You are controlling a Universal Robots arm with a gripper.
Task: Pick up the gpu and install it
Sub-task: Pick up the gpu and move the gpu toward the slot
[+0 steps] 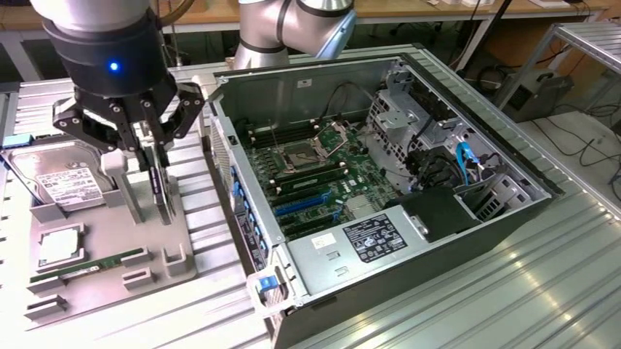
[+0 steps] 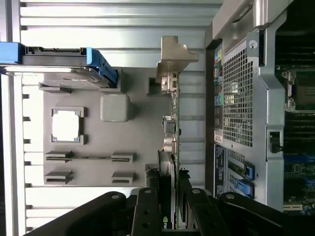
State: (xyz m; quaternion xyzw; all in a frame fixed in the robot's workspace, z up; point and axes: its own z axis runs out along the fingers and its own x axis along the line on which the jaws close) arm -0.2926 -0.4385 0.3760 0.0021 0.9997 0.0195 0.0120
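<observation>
Beside the open computer case (image 1: 291,87), a grey parts tray (image 1: 185,270) held a silver hard drive (image 1: 68,185) with a white label, a square processor chip (image 1: 60,247) and a slim green memory stick (image 1: 87,266), each in its own slot. The gpu hung on edge from the gripper above the tray, thin and dark, with a tan-brown edge and a bare metal bracket (image 2: 173,54) at one end. The gripper (image 1: 153,156) was closed narrowly on the card's upper edge, one finger on each face, while the card hung clear of the tray. Inside the case lay the motherboard (image 1: 321,171) with blue expansion slots (image 1: 301,203) and a power supply bearing a black label (image 1: 374,238). Print on both labels was too small to read, as was a small green mark (image 2: 165,222) on the card.
</observation>
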